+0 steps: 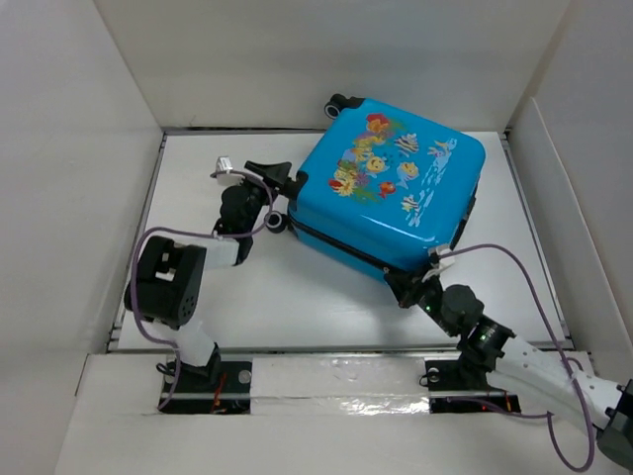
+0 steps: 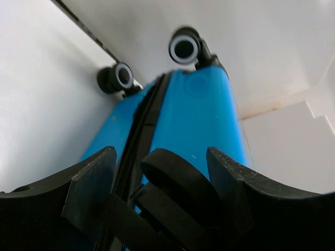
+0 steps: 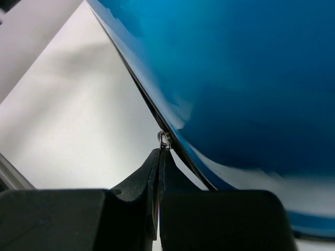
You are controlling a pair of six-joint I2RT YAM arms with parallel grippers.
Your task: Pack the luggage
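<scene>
A small bright-blue hard-shell suitcase, the luggage (image 1: pixel 396 188), lies flat and zipped shut on a white table (image 1: pixel 277 307). It sits in the far right part of the table, with its far corner close to the back wall. The upward-facing shell is printed with cartoon fish and coral in yellow, red and white. It is turned at an angle to the table edges, with its length running roughly left to right. The wheeled end faces left and the opposite end faces right. Plain white walls (image 1: pixel 326 59) box in the table on three sides, and a strip of shiny tape (image 1: pixel 336 381) runs along the near edge between the arm bases. The left gripper (image 2: pixel 161 154) is at the wheeled end, its fingers closed around a black caster wheel (image 2: pixel 175 175), beside the black zipper (image 2: pixel 144 120). Two more wheels (image 2: pixel 184 47) show beyond it. At the near right corner, the right gripper (image 3: pixel 159 154) has its fingers pressed together, pinching the small metal zipper pull (image 3: pixel 164 138).
</scene>
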